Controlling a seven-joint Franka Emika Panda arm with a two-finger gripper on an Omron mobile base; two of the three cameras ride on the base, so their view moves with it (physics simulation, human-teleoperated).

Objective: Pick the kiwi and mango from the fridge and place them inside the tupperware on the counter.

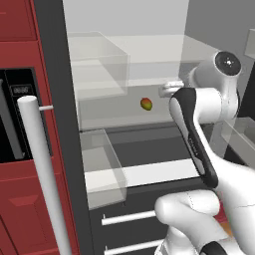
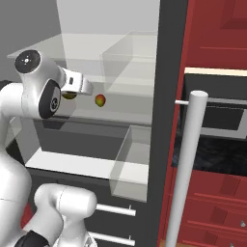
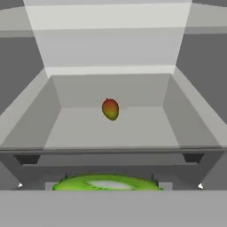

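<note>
- Fridge (image 1: 69,124) stands open before the robot, its dark grey frame running floor to top, pale interior and see-through shelves exposed, with a long pale bar handle (image 1: 42,174) upright in the foreground of both base views.
- Red cabinets (image 2: 217,29) flank the appliance; a dark oven front (image 2: 217,125) sits among them on the right side of the right base view.
- White arm (image 1: 199,134) reaches up from the base to shelf height in front of the fridge.
- Clear bins (image 1: 97,64) sit on the inside of the open doors, one upper and one lower (image 1: 102,169), both see-through.
- Gripper (image 2: 72,89) is just in front of the fridge shelves, pointed toward the back wall, its jaws partly closed around the kiwi (image 3: 106,182); the fruit's bright green face shows wide at the bottom of the hand view, between the fingertips, and a dark round shape sits at the hand in the right base view.
- Mango (image 1: 146,103), red blending into yellow-green, lies on the pale shelf further in, just beyond the gripper and apart from it; in the hand view it sits mid-frame (image 3: 110,109) on the shelf.
</note>
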